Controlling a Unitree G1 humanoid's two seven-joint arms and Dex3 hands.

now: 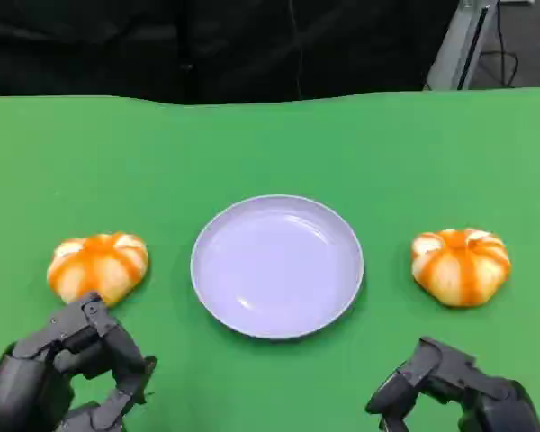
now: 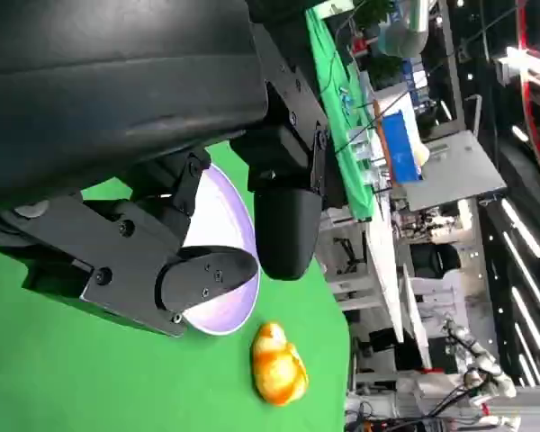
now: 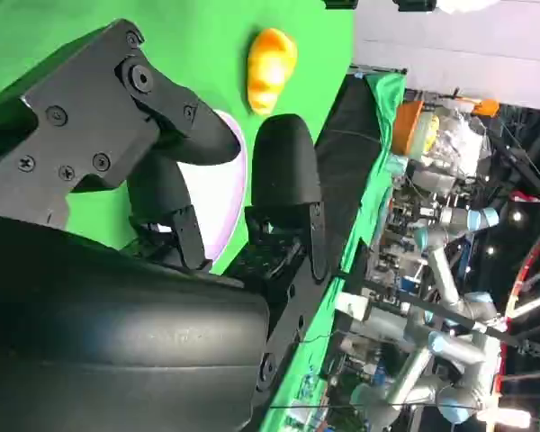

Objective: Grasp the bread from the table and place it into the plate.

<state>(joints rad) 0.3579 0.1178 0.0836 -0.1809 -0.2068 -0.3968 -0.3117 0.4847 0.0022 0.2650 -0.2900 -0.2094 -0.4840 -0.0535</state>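
You are looking down at two round bread rolls, each golden orange with pale cream stripes running from a dimpled centre, rather like small pumpkins. One roll [image 1: 98,266] lies left of the plate [image 1: 277,266], the other roll [image 1: 461,265] lies right of it, both apart from its rim. The plate is round, shallow and pale lilac, and it sits in the middle with nothing on it.

Your left hand [image 1: 76,364] sits low on the near left, just short of the left roll, fingers nearly closed and holding nothing. Your right hand [image 1: 450,391] sits low on the near right, below the right roll, also loose and holding nothing (its fingertips are partly cut off by the frame).

The table [image 1: 270,144] wears a bright green cloth. Behind its far edge hangs dark fabric, with a grey metal stand [image 1: 459,40] at the upper right.
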